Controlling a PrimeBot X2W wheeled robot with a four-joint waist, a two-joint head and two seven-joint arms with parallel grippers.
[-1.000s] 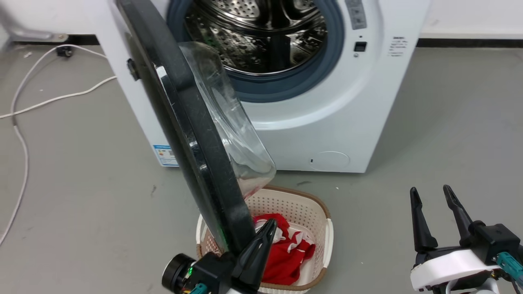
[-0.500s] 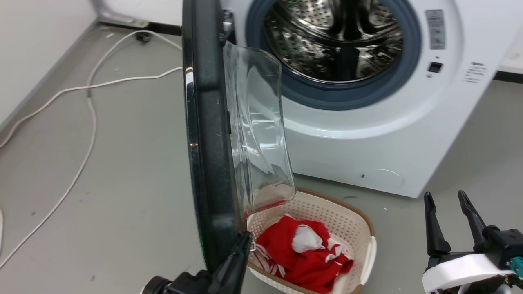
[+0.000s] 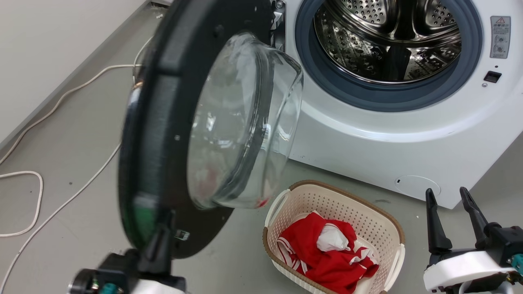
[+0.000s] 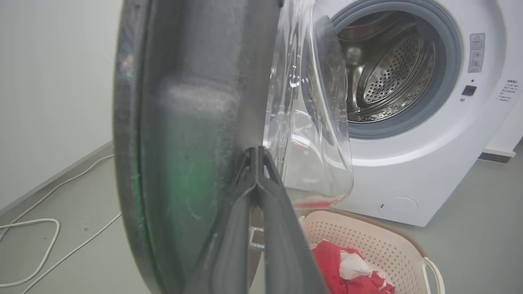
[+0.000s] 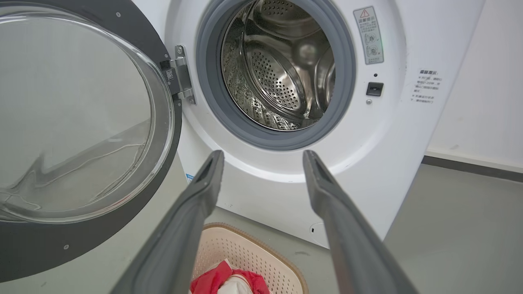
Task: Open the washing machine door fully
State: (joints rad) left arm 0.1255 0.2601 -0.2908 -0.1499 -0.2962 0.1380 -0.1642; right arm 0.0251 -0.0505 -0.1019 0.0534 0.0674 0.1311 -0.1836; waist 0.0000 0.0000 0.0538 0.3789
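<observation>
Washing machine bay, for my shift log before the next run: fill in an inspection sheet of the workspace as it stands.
Surface: grey floor, a few dark specks.
Job's things: washing machine door swung wide off the opening; washing machine white, steel drum looks empty.
Clutter: cream basket on the floor before the machine, red garment inside.
End effectors: left end effector shut, fingertips together at the door's lower rim; right end effector open, holding nothing.
Cables: white cable loose on the floor, left of the machine.
Surroundings: pale wall on the left.
</observation>
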